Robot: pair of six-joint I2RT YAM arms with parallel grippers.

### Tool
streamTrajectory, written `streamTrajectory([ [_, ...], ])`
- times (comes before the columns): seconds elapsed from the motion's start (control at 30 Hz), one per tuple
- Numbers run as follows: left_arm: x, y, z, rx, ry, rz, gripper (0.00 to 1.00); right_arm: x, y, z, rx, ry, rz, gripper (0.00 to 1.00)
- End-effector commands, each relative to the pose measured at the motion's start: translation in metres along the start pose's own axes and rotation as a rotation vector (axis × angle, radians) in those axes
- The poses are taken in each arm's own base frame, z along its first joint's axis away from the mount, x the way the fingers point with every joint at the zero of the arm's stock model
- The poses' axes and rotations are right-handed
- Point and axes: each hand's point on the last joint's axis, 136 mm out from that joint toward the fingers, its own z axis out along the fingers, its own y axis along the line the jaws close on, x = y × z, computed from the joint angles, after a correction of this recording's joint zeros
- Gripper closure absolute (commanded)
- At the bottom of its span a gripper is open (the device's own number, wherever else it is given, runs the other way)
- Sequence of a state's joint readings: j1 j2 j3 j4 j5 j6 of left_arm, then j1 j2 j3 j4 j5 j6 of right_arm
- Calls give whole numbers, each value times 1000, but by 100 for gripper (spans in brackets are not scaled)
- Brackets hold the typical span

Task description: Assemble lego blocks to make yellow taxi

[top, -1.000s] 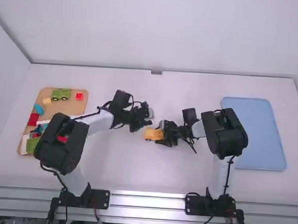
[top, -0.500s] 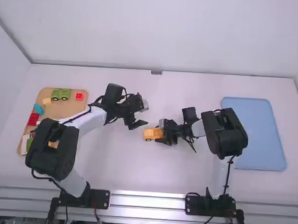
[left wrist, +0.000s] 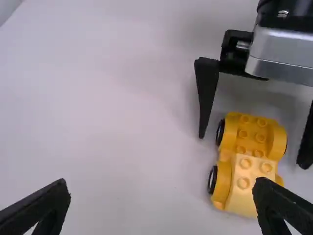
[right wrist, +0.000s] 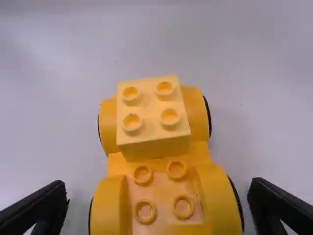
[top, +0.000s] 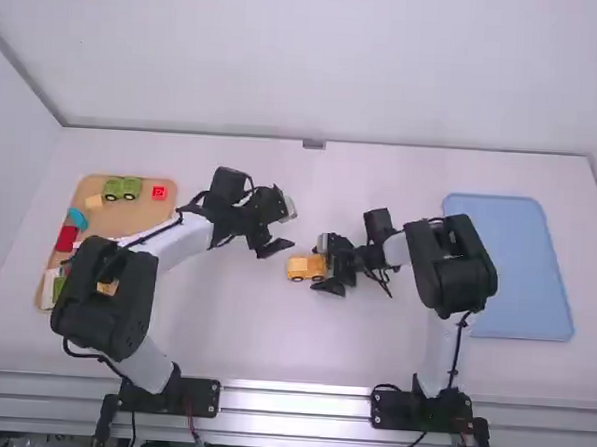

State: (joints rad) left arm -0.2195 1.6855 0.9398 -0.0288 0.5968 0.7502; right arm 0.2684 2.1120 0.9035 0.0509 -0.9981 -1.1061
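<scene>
The yellow plastic car base (right wrist: 160, 190) on black-tyred wheels sits mid-bench, a pale-yellow four-stud plastic block (right wrist: 152, 107) on its left end. The right gripper (right wrist: 157, 185) has its jaws wide around the base's right end, apart from it; the left gripper (left wrist: 162, 183), to the left, has its jaws wide and empty. Whether the block is fully seated I cannot tell. To firm it up well, close the right jaws evenly on the base, then press the block straight down, lest it skew.
</scene>
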Motion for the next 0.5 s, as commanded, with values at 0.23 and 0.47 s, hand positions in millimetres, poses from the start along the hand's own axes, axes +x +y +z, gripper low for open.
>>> streamTrajectory([
  [0.23,32,67,-33,-248,9,-498,1,-8,-16,-48,130,326,49,1],
  [0.47,57,92,-74,-367,8,-750,1,-24,-22,-81,245,440,-4,1],
])
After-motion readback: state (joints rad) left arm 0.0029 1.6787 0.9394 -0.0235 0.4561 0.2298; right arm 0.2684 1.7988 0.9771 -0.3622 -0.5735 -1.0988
